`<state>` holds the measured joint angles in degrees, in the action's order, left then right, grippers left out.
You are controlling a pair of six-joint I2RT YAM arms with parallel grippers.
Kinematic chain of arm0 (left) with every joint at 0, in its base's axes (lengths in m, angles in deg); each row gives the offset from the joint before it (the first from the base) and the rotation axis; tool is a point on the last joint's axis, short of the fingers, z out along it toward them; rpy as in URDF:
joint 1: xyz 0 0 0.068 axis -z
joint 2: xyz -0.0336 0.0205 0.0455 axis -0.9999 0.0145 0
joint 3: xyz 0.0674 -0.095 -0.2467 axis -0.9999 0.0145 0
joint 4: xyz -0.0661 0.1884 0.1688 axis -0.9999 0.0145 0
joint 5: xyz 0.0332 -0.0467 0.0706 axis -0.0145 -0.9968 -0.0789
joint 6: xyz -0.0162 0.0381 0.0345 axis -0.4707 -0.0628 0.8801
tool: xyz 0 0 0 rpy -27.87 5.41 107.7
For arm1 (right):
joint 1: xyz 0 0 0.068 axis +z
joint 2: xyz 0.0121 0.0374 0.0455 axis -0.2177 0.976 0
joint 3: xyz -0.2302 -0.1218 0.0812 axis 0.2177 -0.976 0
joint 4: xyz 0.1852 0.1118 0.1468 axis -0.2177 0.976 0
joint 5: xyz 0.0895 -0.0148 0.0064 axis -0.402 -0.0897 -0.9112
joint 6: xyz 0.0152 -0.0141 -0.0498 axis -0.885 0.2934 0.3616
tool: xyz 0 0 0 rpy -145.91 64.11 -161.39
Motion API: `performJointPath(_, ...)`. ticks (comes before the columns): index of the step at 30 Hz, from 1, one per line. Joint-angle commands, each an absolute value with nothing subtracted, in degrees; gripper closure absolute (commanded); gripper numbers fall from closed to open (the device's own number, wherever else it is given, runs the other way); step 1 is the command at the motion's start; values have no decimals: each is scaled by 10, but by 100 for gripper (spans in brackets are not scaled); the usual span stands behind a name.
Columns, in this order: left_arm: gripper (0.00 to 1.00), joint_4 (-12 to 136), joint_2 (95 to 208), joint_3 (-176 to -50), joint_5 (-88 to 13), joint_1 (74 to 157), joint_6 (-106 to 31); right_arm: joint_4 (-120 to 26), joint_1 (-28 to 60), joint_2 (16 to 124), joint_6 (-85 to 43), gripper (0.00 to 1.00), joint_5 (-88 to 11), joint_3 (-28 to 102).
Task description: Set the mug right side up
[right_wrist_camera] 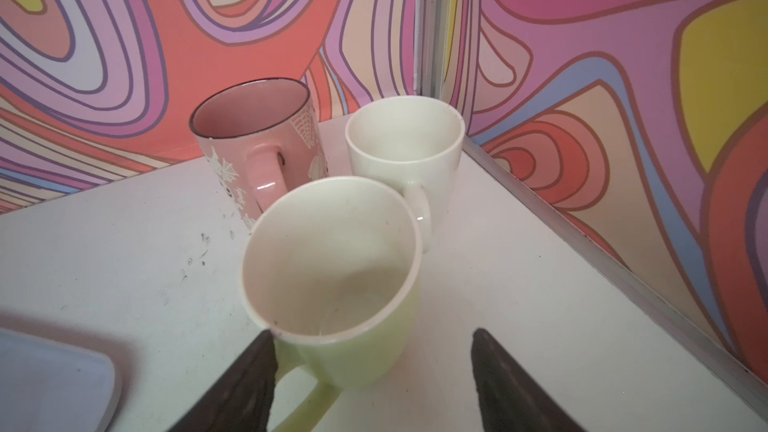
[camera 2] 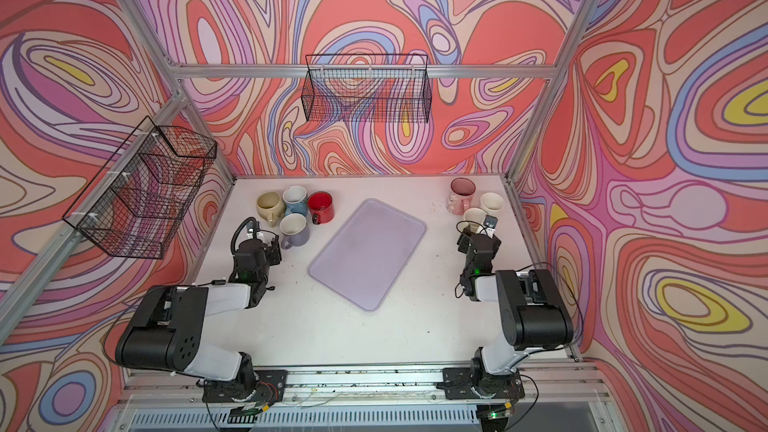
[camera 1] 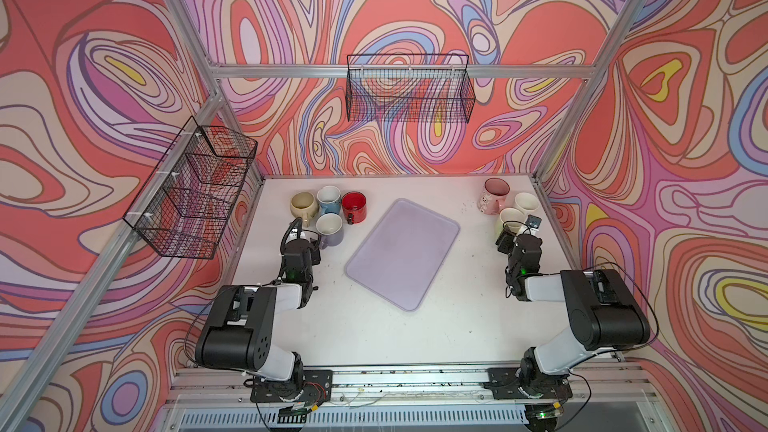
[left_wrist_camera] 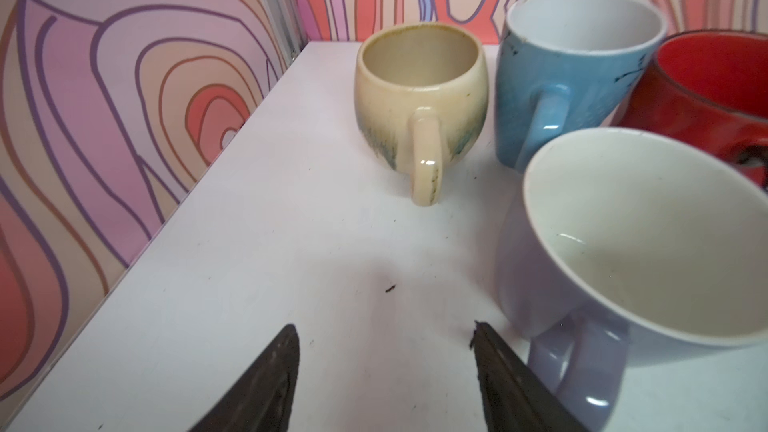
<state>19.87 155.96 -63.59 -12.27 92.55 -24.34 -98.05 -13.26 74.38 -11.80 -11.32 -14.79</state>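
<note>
Top views, pale green mug: we found it mouth-up near the right edge of the table, the front one of three mugs there, well apart from the lavender tray.
Top views, right gripper: right at that mug; we could not read its finger spread from above.
Top views, left gripper: just beside the lavender mug, one of four upright mugs on the left.
Left wrist, left gripper: fingers stood apart with only bare table between them, so it held nothing.
Right wrist, right gripper: fingers spread either side of the pale green mug's handle side. One tip overlapped the rim and the other stood clear of the wall, so we judged there was no grip.
Right wrist, neighbours: the pink mug and white mug stood just behind; whether they touched it, we could not tell.
Right wrist, handling: we judged it glazed ceramic — rigid, middling in weight, slick, easily chipped. The best hold looked to be across the wall just below the rim, or on the handle, on the side away from its neighbours.
Right wrist, progress: mouth upward — the turn looked done to us.
</note>
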Motion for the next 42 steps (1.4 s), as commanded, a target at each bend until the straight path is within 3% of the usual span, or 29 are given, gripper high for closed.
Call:
performJointPath(1,29,138,1574,-616,-153,923,-226,-1044,-133,772,-85,24,-170,-165)
performJointPath(4,29,119,1583,-614,-153,923,-221,-1109,-134,806,-73,22,-192,-178)
performJointPath(8,29,130,1580,-617,-152,923,-223,-1067,-134,800,-74,22,-198,-163)
performJointPath(11,0,142,1576,-620,-152,923,-225,-1063,-133,801,-74,22,-198,-160)
performJointPath(27,0,136,1577,-619,-150,923,-225,-1053,-133,803,-74,20,-187,-153)
performJointPath(28,0,136,1577,-618,-150,923,-225,-1052,-133,803,-74,2,-186,-152)
performJointPath(42,0,135,1578,-618,-150,923,-225,-1036,-131,803,-70,2,-196,-143)
